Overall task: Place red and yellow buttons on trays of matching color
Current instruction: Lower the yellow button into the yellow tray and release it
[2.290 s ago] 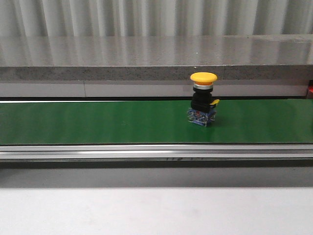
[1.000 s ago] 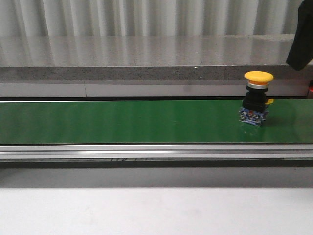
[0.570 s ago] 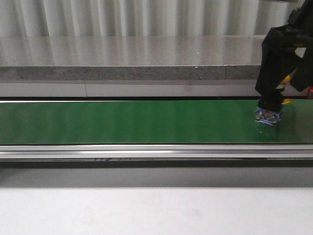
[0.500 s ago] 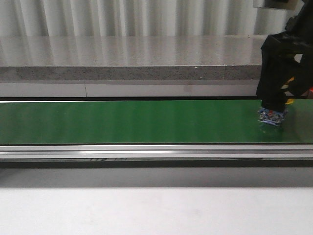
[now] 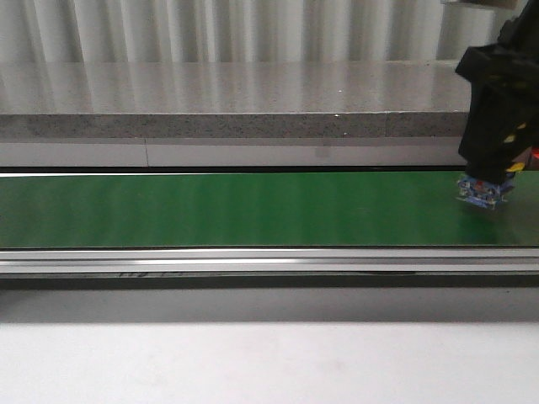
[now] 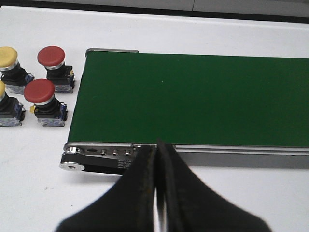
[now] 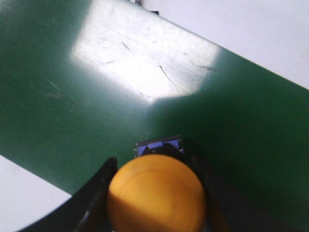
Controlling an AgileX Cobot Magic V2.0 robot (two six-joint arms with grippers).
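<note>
A yellow button with a black body and blue base is at the right end of the green conveyor belt. My right gripper is shut on it from above, its fingers pressing both sides of the cap, and the base hangs just above the belt. My left gripper is shut and empty over the white table by the belt's other end. Two red buttons and two yellow buttons stand on the table beside that end. No trays are in view.
A grey stone ledge runs behind the belt, and an aluminium rail runs along its front. White table lies in front. The belt's black end roller is close to my left fingertips.
The yellow button rode the belt from the middle to the right end. My right gripper came down over it, closed on its cap and raised it slightly.
</note>
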